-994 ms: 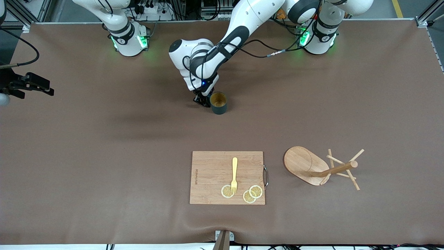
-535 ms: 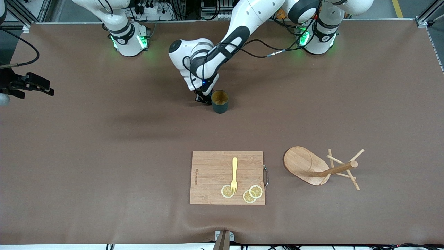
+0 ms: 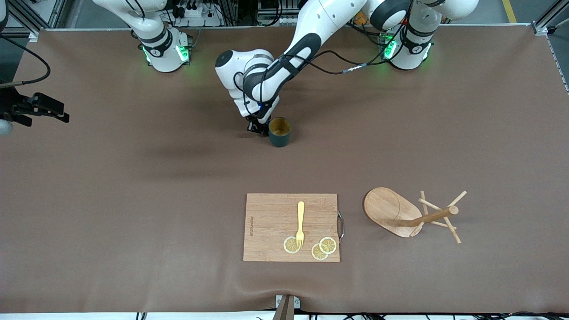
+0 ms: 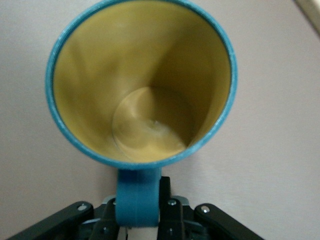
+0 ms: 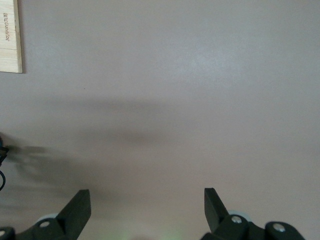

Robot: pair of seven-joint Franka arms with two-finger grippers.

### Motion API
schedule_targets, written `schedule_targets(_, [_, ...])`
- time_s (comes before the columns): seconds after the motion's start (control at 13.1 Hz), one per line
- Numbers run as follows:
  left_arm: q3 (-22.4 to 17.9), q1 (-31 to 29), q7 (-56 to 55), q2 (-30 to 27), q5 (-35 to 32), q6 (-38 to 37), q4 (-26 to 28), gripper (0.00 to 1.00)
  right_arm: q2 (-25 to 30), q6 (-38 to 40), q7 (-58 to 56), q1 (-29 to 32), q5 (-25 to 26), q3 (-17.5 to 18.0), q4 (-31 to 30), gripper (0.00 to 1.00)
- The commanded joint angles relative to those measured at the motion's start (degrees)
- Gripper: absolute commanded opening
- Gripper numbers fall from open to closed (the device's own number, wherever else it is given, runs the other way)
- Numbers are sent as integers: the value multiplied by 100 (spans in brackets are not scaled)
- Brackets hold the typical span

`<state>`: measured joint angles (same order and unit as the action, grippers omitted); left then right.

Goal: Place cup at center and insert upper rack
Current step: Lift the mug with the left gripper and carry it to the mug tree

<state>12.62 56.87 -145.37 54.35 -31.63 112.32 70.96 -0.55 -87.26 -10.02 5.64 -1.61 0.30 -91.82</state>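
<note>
**Ana:** Nearest the front camera, what lies on the table (image 3: 133,213)?

**Ben:** A rectangular cutting board (image 3: 271,226) with a yellow fork (image 3: 300,223) on it, tines resting on one of three lemon slices (image 3: 327,245). Beside the board, toward the left arm's end of the table, stands the upper rack (image 3: 411,215), a light wooden mug tree with an oval base, a round post and thin pegs spreading out near the post's top. No gripper touches it.

**Ana:** And farther from the camera?

**Ben:** The cup (image 3: 279,132) sits upright around the middle of the table, well apart from the board and rack, open mouth up, yellowish-brown inside. The left gripper (image 3: 258,126) is right beside it, toward the right arm's end of the table.

**Ana:** Has it got hold of the cup?

**Ben:** Yes. From the left wrist camera the cup (image 4: 141,80) fills the view, and its small handle (image 4: 137,197) runs down between the left gripper's (image 4: 138,217) fingers (image 4: 169,207), which are closed against it.

**Ana:** The right arm?

**Ben:** It waits. The right gripper (image 5: 147,207) hangs over bare table with its fingers (image 5: 77,207) spread wide, gripping nothing; a corner of the cutting board (image 5: 10,35) shows at the edge of its view.
</note>
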Motion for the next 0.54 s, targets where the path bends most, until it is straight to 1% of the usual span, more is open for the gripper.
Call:
schedule_targets(0.0, [57,-324,226,-652,472,-70,102,0,81,42,27,-37,-50,-30,-2,100])
schedule_targets(0.08, [65,-456,428,-828,717,-70,102,0,81,42,27,-37,-50,-21,-2,100])
schedule_targets(0.31, [57,-852,1070,-1609,1543,-79,181,0,81,42,27,-37,-50,-30,-2,100])
schedule_targets(0.46, [48,-1220,1553,-2093,2167,-183,234,0,90,42,18,-37,-50,-30,-2,100])
